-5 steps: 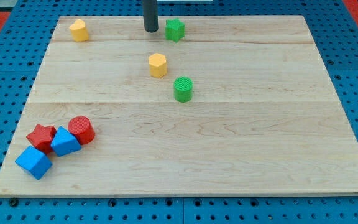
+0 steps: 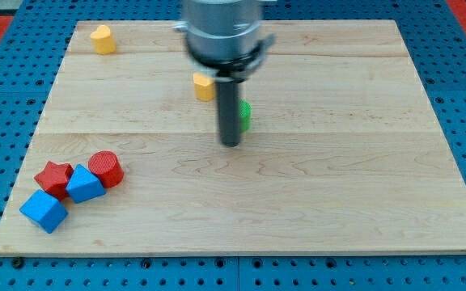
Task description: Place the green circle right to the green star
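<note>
You are looking at a pale wooden board [image 2: 298, 202] lying on a blue pegboard table [image 2: 6, 81]. Take the green cylinder block [image 2: 244, 115], the task's circle, as your landmark: it sits a little above the board's middle, and only a sliver of its right side shows from behind the dark rod. My tip [image 2: 230, 144] rests on the board just below and slightly to the view's left of that cylinder, very close to it; you cannot tell whether they touch. There is no gripper on this arm, only the rod, and it has hold of nothing. The arm's grey housing [image 2: 221, 32] fills the area above the cylinder, and the green star does not show.

Just up and to the view's left of the cylinder lies a yellow hexagonal block [image 2: 203, 86], partly covered by the rod. Far off toward the view's top left stands a second yellow block [image 2: 101, 38]. Well down and left of the cylinder cluster a red cylinder [image 2: 105, 169], a red star-like block [image 2: 53, 178], a blue triangular block [image 2: 84, 184] and a blue cube [image 2: 44, 211].
</note>
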Tool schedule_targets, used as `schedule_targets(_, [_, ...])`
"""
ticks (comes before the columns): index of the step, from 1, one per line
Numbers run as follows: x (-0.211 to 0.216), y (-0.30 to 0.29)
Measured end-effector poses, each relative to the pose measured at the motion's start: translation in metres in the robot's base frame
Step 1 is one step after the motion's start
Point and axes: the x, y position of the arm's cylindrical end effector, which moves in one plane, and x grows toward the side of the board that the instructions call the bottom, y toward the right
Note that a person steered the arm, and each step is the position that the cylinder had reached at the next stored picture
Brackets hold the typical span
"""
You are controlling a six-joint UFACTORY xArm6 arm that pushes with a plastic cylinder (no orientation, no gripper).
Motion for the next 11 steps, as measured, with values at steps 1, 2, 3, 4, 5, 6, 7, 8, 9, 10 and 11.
schedule_targets(1, [-0.044, 0.016])
schedule_targets(2, [0.008, 0.004])
schedule_targets(3, [-0.023, -0.058])
schedule_targets(4, [-0.038, 0.019])
schedule_targets(5, [-0.084, 0.044])
schedule_targets(6, [-0.137, 0.043])
schedule_targets(7, [-0.156, -0.002])
schedule_targets(8, [-0.162, 0.046])
schedule_targets(9, [-0.153, 0.070])
schedule_targets(10, [-0.175, 0.129])
schedule_targets(11, [-0.185, 0.150])
